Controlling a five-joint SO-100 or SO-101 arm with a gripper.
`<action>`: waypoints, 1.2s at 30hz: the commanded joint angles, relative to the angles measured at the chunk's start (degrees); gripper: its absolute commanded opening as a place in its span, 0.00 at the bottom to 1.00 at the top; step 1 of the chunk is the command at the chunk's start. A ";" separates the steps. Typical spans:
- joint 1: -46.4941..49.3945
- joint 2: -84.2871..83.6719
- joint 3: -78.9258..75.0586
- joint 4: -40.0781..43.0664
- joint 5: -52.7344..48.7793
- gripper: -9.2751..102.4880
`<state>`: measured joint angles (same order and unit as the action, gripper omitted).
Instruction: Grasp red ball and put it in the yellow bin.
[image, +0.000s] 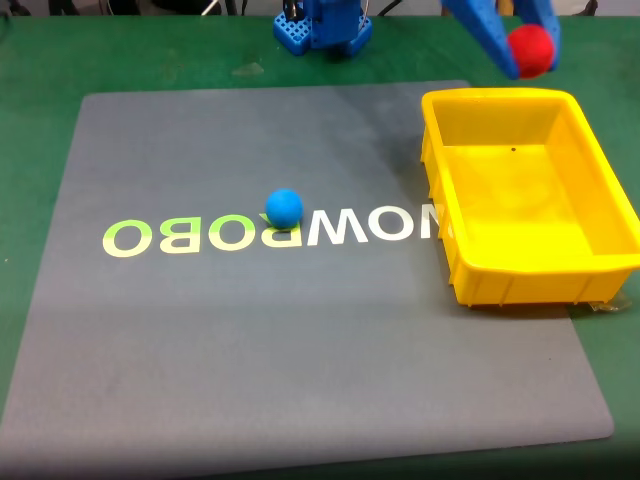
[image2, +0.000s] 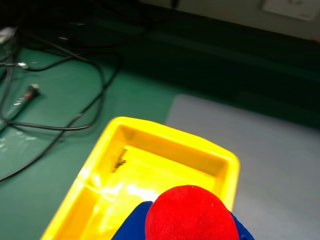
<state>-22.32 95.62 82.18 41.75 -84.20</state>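
In the fixed view my blue gripper (image: 528, 55) is shut on the red ball (image: 531, 47), held in the air above the far rim of the yellow bin (image: 600, 160). The bin stands at the right edge of the grey mat and is empty. In the wrist view the red ball (image2: 191, 214) sits large at the bottom, between blue fingers (image2: 131, 225), with the yellow bin (image2: 115, 145) open below it. A blue ball (image: 284, 207) lies on the mat's yellow-green lettering, well left of the bin.
The grey mat (image: 200, 350) lies on a green table. The arm's blue base (image: 322, 25) stands at the far edge. Black cables (image2: 60, 100) trail on the green surface beside the bin in the wrist view.
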 joint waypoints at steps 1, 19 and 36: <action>-2.81 0.97 -0.62 -0.18 0.62 0.08; -3.96 -1.58 -0.62 -0.35 1.23 0.39; 0.00 9.23 7.91 -0.26 -0.62 0.40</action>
<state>-24.17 96.94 87.98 41.75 -84.20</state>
